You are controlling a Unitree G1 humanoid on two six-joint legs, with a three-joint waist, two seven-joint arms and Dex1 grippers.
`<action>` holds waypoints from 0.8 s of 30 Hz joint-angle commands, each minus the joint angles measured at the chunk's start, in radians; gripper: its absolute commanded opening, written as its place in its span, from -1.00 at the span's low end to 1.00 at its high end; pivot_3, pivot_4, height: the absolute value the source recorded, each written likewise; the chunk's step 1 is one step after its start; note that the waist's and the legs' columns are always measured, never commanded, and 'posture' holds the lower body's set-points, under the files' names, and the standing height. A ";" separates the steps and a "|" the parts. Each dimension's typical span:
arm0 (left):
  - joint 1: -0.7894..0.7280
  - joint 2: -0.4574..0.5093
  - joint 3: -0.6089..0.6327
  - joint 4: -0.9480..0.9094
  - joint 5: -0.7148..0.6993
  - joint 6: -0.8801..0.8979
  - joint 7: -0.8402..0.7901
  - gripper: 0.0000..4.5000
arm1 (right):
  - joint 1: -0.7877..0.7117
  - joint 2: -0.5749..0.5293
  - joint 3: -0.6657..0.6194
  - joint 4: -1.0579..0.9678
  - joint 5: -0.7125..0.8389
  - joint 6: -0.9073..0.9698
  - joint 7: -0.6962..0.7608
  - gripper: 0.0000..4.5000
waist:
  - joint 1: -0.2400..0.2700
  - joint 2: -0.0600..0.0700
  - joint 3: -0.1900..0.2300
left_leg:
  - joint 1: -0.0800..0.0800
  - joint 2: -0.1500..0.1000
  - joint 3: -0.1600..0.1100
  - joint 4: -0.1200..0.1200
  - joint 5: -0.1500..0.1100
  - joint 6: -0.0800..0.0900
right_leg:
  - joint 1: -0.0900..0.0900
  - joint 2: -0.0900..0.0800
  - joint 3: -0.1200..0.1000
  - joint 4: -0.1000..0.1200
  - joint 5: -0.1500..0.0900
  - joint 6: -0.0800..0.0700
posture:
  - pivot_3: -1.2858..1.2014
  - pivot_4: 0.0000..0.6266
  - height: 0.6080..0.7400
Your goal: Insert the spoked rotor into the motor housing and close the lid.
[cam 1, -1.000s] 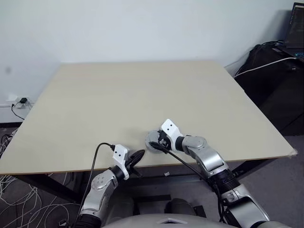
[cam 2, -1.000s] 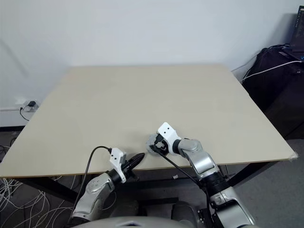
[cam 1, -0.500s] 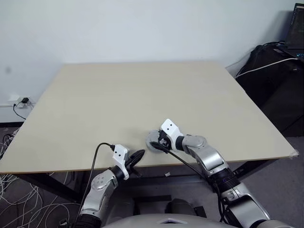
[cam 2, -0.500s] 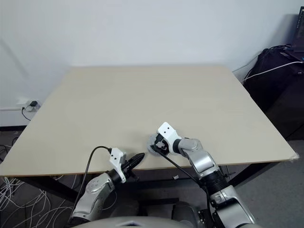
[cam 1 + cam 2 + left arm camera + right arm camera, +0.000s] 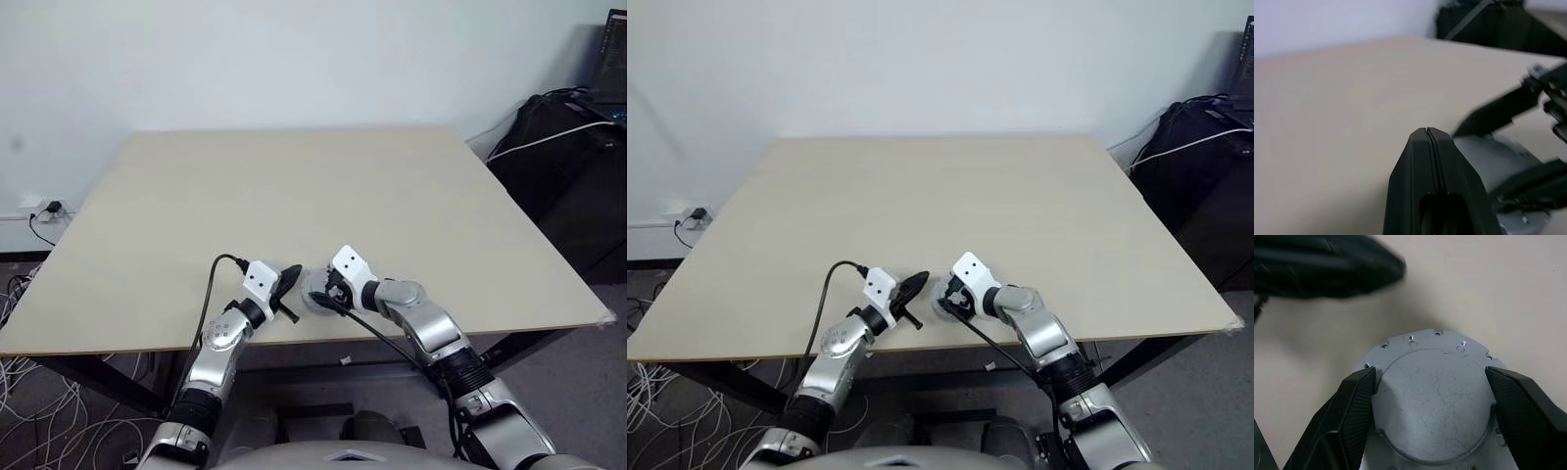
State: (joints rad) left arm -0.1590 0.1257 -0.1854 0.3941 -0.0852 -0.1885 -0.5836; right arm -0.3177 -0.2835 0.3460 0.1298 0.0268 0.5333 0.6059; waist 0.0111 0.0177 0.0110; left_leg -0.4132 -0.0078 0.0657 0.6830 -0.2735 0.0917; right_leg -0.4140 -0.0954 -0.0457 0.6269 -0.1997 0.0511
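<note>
One silver-grey lid point(image 5: 1432, 401) lies low and centre in the head view, near the table point(image 5: 294, 186) front edge; my right gripper point(image 5: 1432, 416) has its fingers spread across its rim. I judge it rigid, smooth metal, likely slippery, best taken by opposite edges. My left gripper point(image 5: 1429, 139), fingers pressed together, sits just beside it; I read no markings.

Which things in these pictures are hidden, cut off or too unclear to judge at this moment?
- Silver-grey lid: right wrist view, its near part is cut off by the picture edge; the right hand grips its sides.
- What lies under the lid: covered by it, cannot tell.
- Lid in the head views: mostly hidden behind the right hand.
- Left hand, shut: in the right wrist view it is only a dark blur.
</note>
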 commanded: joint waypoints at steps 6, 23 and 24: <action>-0.127 0.047 -0.010 -0.004 -0.003 0.204 -0.073 -1.00 | 0.009 -0.003 -0.004 0.012 -0.032 0.017 -0.036 0.46 | -0.001 0.000 0.000 | 0.001 0.000 0.000 0.000 0.000 0.000 | 0.001 0.001 0.000 0.000 0.000 0.000 | 0.03 -1.00 1.00; -0.283 0.075 -0.033 0.055 -0.010 0.516 -0.211 -1.00 | 0.010 0.004 -0.003 0.009 -0.033 0.014 -0.044 0.46 | -0.011 -0.003 0.002 | 0.001 0.000 0.000 0.000 0.001 0.000 | 0.001 0.002 0.001 0.000 0.000 0.000 | 0.03 -1.00 1.00; -0.286 0.074 -0.039 0.063 -0.002 0.514 -0.209 -1.00 | 0.011 0.004 -0.003 0.008 -0.034 0.014 -0.045 0.46 | -0.012 -0.003 0.002 | 0.001 0.000 0.000 0.000 0.001 0.000 | 0.001 0.002 0.001 0.000 0.000 0.000 | 0.03 -1.00 1.00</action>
State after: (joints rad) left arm -0.4151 0.1996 -0.2146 0.4588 -0.0919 0.3221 -0.7826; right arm -0.3090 -0.2709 0.3466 0.1203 0.0248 0.5329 0.5908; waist -0.0006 0.0144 0.0132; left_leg -0.4124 -0.0077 0.0653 0.6835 -0.2728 0.0916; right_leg -0.4131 -0.0933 -0.0441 0.6265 -0.1998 0.0513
